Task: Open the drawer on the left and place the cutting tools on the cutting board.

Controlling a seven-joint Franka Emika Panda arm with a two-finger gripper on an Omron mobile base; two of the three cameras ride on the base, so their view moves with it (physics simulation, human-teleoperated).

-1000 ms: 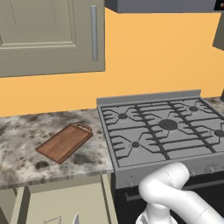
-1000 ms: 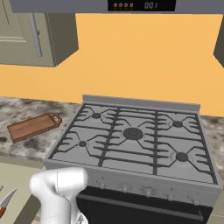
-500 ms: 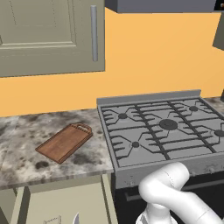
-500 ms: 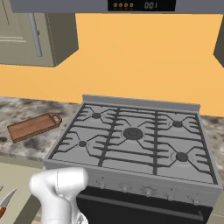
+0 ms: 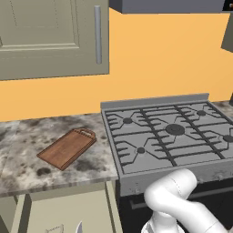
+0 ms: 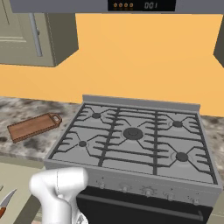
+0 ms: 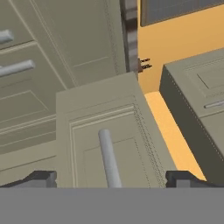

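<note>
The drawer (image 5: 68,210) stands pulled out under the counter at the lower left, its beige inside showing. A silver blade tip (image 5: 79,226) pokes up at its near edge. From the right base camera, one of the cutting tools (image 6: 7,199) lies in it, with a reddish-brown handle end at the frame edge. The cutting board (image 5: 68,148) (image 6: 33,126) lies flat on the granite counter, left of the stove. In the hand view my gripper (image 7: 111,179) is open, its fingertips (image 7: 40,178) wide on either side of the drawer's silver bar handle (image 7: 109,158) and apart from it.
A grey gas stove (image 5: 173,134) (image 6: 131,142) fills the counter to the right of the board. Beige upper cabinets with vertical silver handles (image 5: 97,34) hang above. More drawer fronts with silver handles (image 7: 17,68) show beside the pulled-out one. My white arm (image 5: 175,200) bends low before the oven.
</note>
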